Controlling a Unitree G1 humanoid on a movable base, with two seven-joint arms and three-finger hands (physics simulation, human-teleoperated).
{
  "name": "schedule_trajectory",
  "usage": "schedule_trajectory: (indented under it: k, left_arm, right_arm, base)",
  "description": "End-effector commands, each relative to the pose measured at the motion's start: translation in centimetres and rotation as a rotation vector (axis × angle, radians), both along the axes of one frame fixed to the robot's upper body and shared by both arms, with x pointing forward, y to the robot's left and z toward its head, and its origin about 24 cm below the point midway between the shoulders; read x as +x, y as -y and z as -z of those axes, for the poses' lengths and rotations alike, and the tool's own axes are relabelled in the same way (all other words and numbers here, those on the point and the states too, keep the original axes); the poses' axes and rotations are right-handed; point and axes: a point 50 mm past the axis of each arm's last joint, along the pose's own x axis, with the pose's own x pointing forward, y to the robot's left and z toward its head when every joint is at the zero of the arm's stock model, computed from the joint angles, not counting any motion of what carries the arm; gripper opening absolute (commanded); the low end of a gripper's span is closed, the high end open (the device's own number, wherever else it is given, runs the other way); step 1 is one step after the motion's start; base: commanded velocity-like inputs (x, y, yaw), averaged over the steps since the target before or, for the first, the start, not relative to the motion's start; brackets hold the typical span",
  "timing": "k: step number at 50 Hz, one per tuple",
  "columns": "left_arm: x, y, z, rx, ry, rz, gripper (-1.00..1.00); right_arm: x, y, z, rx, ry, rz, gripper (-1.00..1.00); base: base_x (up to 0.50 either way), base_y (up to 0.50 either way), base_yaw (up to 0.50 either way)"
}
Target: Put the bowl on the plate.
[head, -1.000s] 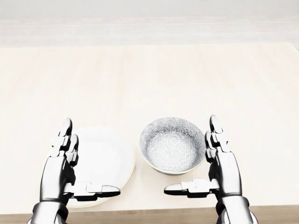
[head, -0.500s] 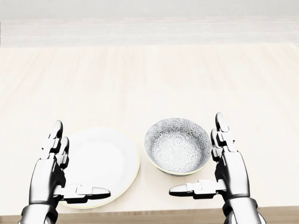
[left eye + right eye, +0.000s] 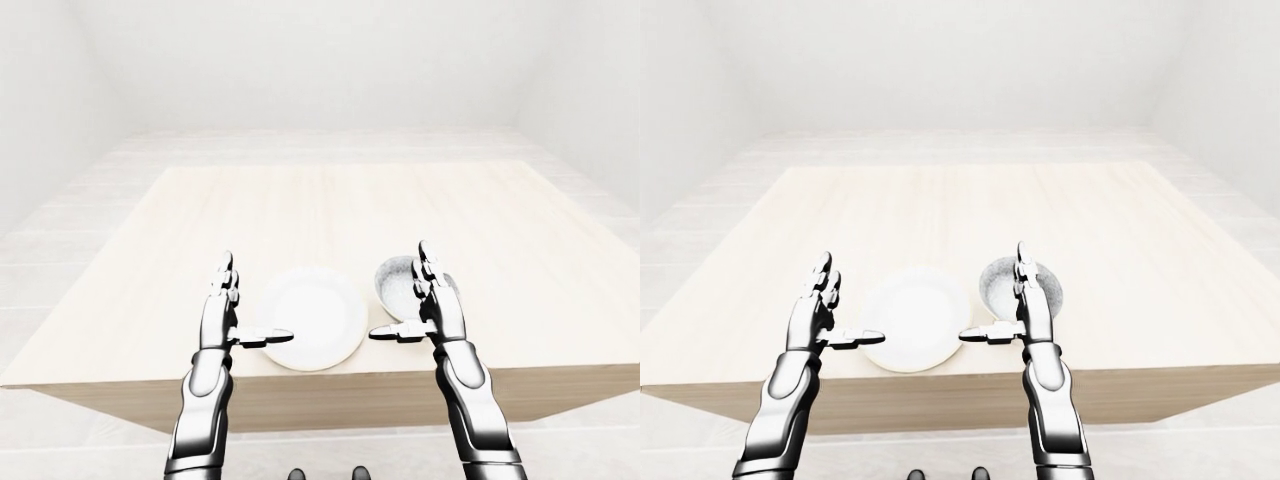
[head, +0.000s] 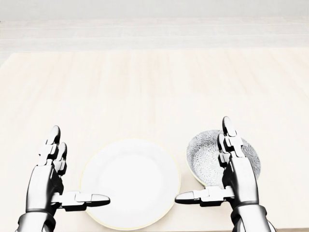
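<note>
1. The left hand [image 4: 46,183] stands at 8 o'clock in the head view, palm turned toward 3 o'clock. Its 2 long fingers [image 4: 52,141] run straight toward 12 o'clock, side by side. The left thumb [image 4: 84,198] juts level toward 3 o'clock, so the hand is spread wide and grips nothing.
2. The right hand [image 4: 237,178] mirrors it at 4 o'clock in that view, palm toward 9 o'clock. Its fingers point to 12 o'clock and the right thumb [image 4: 198,196] reaches toward 9 o'clock. It is also spread wide with nothing held.
3. The round grey-patterned ceramic bowl [image 4: 205,155] sits upright on the pale wooden table [image 4: 145,87], at 3 o'clock from the flat round white plate [image 4: 130,181]. A narrow strip of bare table lies between them.
4. The right hand overlaps the bowl's middle and its 3 o'clock side in the head view. I cannot tell whether it touches the bowl.
5. The left hand is at 9 o'clock from the plate, just beside its rim. The left thumb's tip overlaps that rim near 8 o'clock.
6. Nothing lies on the plate, and nothing lies between plate and bowl.
7. Both dishes lie near the table's 6 o'clock edge. In the left-eye view, pale floor [image 3: 40,262] surrounds the table and a white wall [image 3: 300,60] stands at 12 o'clock.
</note>
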Motion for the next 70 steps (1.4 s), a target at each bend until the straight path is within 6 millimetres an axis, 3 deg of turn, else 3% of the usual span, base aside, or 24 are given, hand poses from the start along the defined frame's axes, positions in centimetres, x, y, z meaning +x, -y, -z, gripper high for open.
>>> schedule_trajectory:
  k: [1,17,57,70]
  left_arm:
    - [0.1,-0.2,0.0,0.005,0.0,-0.006,1.0]
    - [0.2,-0.2,0.0,0.012,0.0,-0.006,1.0]
    - [0.0,-0.7,0.7,0.018,-0.008,-0.017,1.0]
    - [-0.1,-0.8,0.6,0.03,-0.004,-0.017,1.0]
  right_arm:
    - [0.0,0.1,0.1,0.003,0.0,0.003,1.0]
    - [-0.1,0.1,0.1,0.002,-0.007,-0.001,1.0]
    - [0.2,-0.1,0.5,-0.015,-0.027,-0.005,1.0]
    - [-0.7,1.7,-0.9,-0.098,0.001,0.084,1.0]
  base:
    - [0.1,0.28,0.0]
    - [0.11,0.2,0.0]
    - [0.08,0.0,0.0]
    - [0.0,0.0,0.0]
